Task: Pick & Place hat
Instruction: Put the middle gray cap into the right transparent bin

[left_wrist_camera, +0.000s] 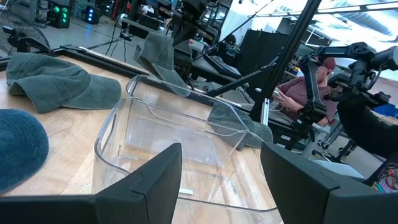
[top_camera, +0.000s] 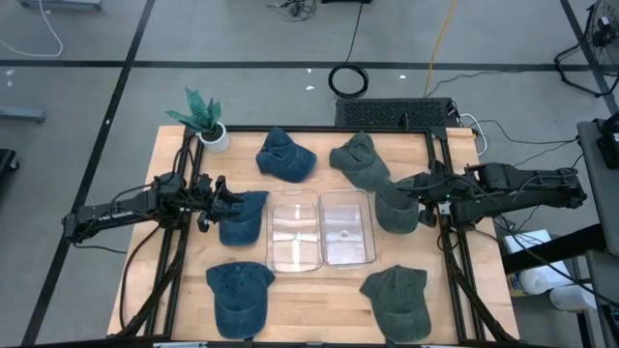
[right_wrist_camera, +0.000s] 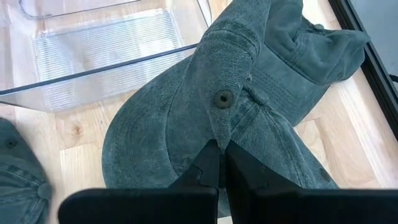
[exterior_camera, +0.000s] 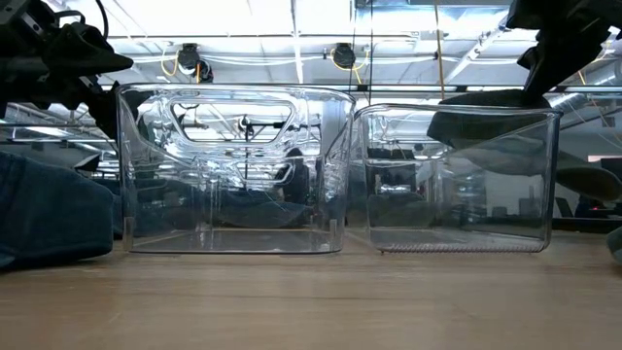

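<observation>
My right gripper (right_wrist_camera: 221, 155) is shut on a green hat (right_wrist_camera: 186, 124), which sits just right of the right clear bin (top_camera: 346, 227). Through that bin the low view shows this hat (exterior_camera: 486, 117) raised to about the bin's rim. My left gripper (left_wrist_camera: 221, 180) waits open and level beside a blue hat (top_camera: 242, 217) that lies left of the left clear bin (top_camera: 293, 230), with nothing between its fingers. My right gripper pinches a raised fold of the hat's crown (right_wrist_camera: 214, 134) between its two fingers, right beside the top button (right_wrist_camera: 222, 98). The fingers come slanting down from the table's right side. The hat hangs below them, its brim end (right_wrist_camera: 317, 43) pointing away from the gripper.
Two more blue hats (top_camera: 285, 157) (top_camera: 239, 298) lie far and near on the left. Two more green hats (top_camera: 360, 159) (top_camera: 398, 300) lie far and near on the right. A potted plant (top_camera: 205, 116) stands at the far left corner.
</observation>
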Controlling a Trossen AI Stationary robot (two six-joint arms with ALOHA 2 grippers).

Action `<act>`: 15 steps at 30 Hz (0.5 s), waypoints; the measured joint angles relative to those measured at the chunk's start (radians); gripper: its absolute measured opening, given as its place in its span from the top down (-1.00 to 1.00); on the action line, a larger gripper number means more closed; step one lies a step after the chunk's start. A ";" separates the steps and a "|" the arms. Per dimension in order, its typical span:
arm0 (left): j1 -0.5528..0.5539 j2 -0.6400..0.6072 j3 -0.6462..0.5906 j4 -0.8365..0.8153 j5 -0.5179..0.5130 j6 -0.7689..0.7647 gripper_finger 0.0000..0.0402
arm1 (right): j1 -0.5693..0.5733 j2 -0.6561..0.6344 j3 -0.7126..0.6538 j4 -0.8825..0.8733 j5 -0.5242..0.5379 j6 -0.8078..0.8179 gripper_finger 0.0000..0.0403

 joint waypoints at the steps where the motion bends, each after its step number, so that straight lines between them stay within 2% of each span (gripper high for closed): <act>1: 0.000 0.000 0.000 0.000 0.000 0.000 -0.13 | 0.000 0.000 0.000 0.001 0.000 0.000 1.00; 4: 0.000 0.000 0.000 0.000 0.000 0.000 -0.13 | 0.000 0.000 0.000 0.023 -0.015 0.000 1.00; 10: 0.000 0.000 0.000 0.000 0.000 0.000 -0.13 | 0.009 0.000 0.000 0.177 -0.153 -0.027 1.00; 15: 0.000 0.000 0.000 0.000 0.000 0.000 -0.13 | 0.059 -0.002 0.000 0.273 -0.183 -0.072 1.00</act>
